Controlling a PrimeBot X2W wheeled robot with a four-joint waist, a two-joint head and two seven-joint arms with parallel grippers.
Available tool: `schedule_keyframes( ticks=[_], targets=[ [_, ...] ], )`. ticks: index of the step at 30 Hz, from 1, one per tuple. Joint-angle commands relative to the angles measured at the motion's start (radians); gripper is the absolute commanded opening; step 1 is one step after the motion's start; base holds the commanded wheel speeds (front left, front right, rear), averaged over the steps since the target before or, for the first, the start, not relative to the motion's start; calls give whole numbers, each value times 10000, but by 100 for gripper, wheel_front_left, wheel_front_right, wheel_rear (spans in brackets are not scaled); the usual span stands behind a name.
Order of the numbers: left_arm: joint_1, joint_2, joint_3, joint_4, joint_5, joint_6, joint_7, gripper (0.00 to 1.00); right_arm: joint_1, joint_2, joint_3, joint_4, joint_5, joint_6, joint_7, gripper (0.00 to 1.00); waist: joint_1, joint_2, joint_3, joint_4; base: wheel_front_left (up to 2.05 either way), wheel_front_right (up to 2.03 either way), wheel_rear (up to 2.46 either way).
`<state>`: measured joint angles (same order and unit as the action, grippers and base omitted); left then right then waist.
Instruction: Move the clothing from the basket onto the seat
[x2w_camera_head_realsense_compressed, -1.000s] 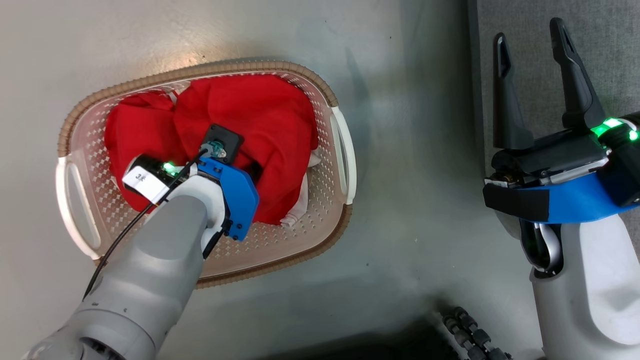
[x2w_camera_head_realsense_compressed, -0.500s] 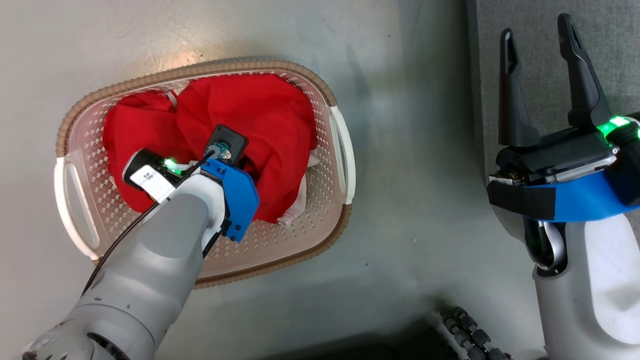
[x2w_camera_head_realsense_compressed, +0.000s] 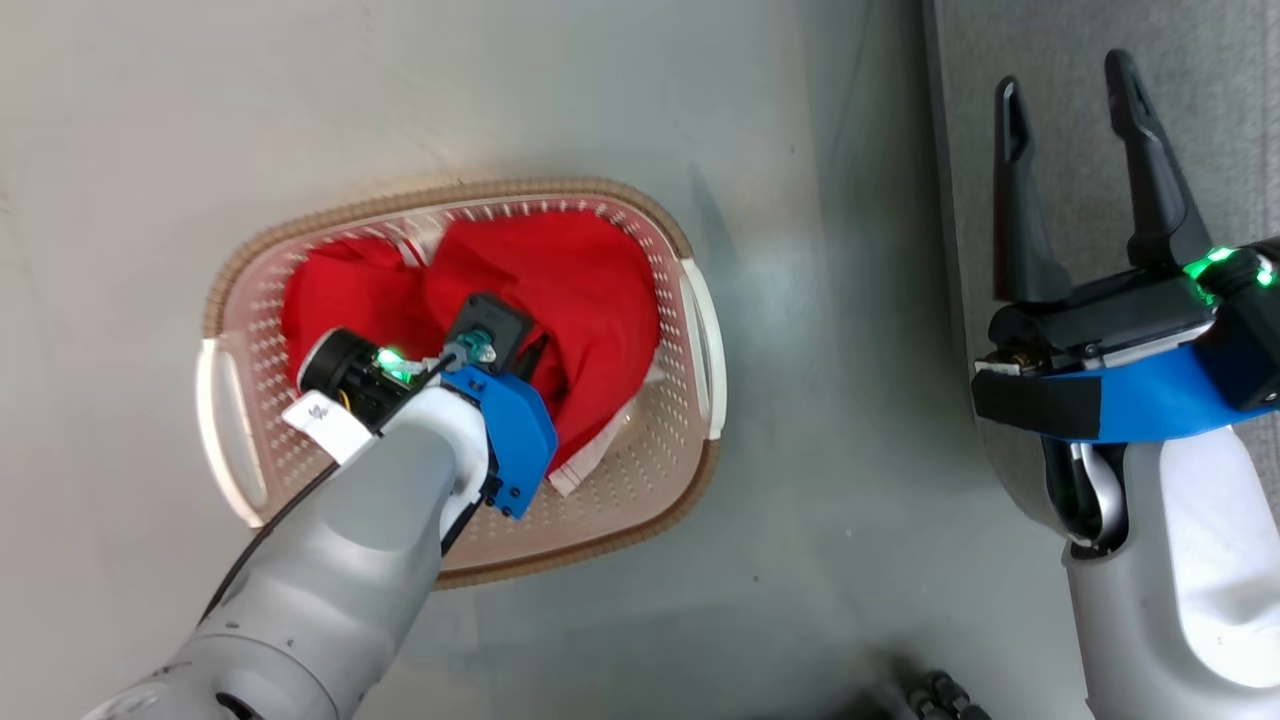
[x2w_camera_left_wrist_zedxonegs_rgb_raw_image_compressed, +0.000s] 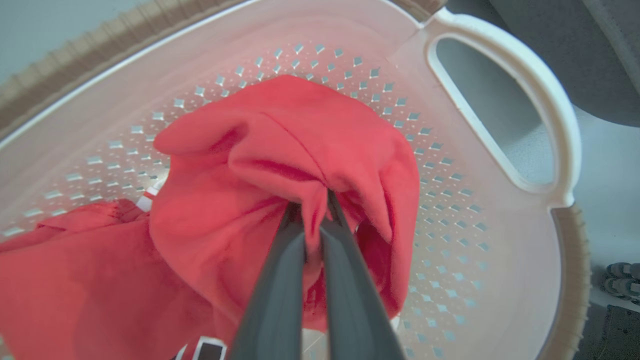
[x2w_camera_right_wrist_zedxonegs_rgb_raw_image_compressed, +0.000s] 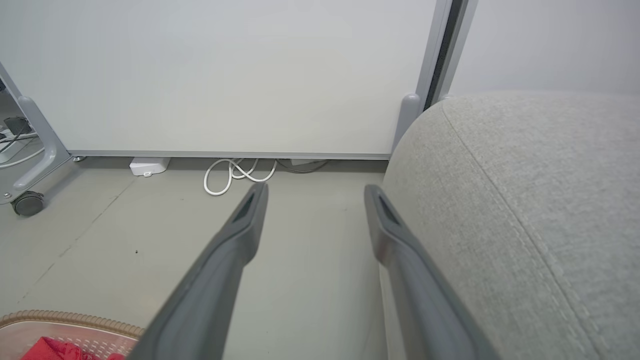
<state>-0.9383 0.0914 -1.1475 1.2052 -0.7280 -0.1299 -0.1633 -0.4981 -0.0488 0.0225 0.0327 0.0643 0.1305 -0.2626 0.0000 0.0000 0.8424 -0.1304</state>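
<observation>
The cream basket (x2w_camera_head_realsense_compressed: 640, 530) with its brown rim stands on the floor and holds the red clothing (x2w_camera_head_realsense_compressed: 590, 290). A white striped piece (x2w_camera_head_realsense_compressed: 578, 468) pokes out beneath the red. My left arm reaches down into the basket. In the left wrist view my left gripper (x2w_camera_left_wrist_zedxonegs_rgb_raw_image_compressed: 315, 202) is shut on a fold of the red clothing (x2w_camera_left_wrist_zedxonegs_rgb_raw_image_compressed: 300, 130), which is bunched up above the basket's perforated wall (x2w_camera_left_wrist_zedxonegs_rgb_raw_image_compressed: 450, 165). My right gripper (x2w_camera_head_realsense_compressed: 1064, 75) is open and holds nothing, at the edge of the grey seat (x2w_camera_head_realsense_compressed: 1210, 120). The seat (x2w_camera_right_wrist_zedxonegs_rgb_raw_image_compressed: 525, 200) lies just right of the right gripper (x2w_camera_right_wrist_zedxonegs_rgb_raw_image_compressed: 315, 189).
Grey floor surrounds the basket. A white panel on a wheeled frame (x2w_camera_right_wrist_zedxonegs_rgb_raw_image_compressed: 27, 204) stands ahead, with a coiled white cable (x2w_camera_right_wrist_zedxonegs_rgb_raw_image_compressed: 235, 176) and a small white box (x2w_camera_right_wrist_zedxonegs_rgb_raw_image_compressed: 148, 165) at its foot. The basket's rim (x2w_camera_right_wrist_zedxonegs_rgb_raw_image_compressed: 70, 318) shows low in the right wrist view.
My left gripper has closed on the red cloth, which now looks drawn tighter together. The head view has shifted, so the basket appears lower and further right. The right gripper stays open.
</observation>
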Motion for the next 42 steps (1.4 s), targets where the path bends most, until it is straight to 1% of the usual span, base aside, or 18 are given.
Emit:
schedule_keyframes(
  ticks=[1,10,13,14,16,17,23,29,36,42],
  targets=[
    [121,-35,-102,-51,-117,-6,-184,0,166,-28,-20,62,-9,5,-35,100,0,0,-591,239,0,0,0],
    [620,-173,-365,-318,-589,-6,-881,0,661,-29,-27,430,-128,5,-33,100,0,0,-2190,607,0,0,0],
    [776,-189,-384,-444,-695,-6,-973,0,856,-29,-41,595,-170,5,-33,100,0,0,-2699,710,0,0,0],
    [776,-189,-384,-444,-695,-6,-973,0,856,-29,-41,595,-170,5,-33,100,0,0,-2699,710,0,0,0],
    [847,-171,-262,-632,-773,-6,-1033,0,1094,-29,-46,700,-159,5,-35,100,0,0,-3220,795,0,0,0],
    [847,-171,-262,-632,-773,-6,-1033,0,1094,-29,-46,700,-159,5,-35,100,0,0,-3220,795,0,0,0],
    [1086,34,517,-1350,-521,-1,-1027,0,1701,-30,-146,975,-206,5,-33,100,0,0,-4322,1052,0,0,0],
    [1483,288,1489,-2189,46,84,-1029,0,2259,-30,-124,1166,-139,5,-35,100,0,0,-5391,1144,0,0,0],
    [1918,526,2588,-3217,806,130,-1030,0,2872,-30,-64,1326,-49,5,-35,100,0,0,-6425,1168,0,0,0],
    [2178,629,3282,-4084,1433,95,-1023,0,3375,-30,-111,1424,-10,5,-35,100,0,0,-7122,1242,0,0,0]
  ],
)
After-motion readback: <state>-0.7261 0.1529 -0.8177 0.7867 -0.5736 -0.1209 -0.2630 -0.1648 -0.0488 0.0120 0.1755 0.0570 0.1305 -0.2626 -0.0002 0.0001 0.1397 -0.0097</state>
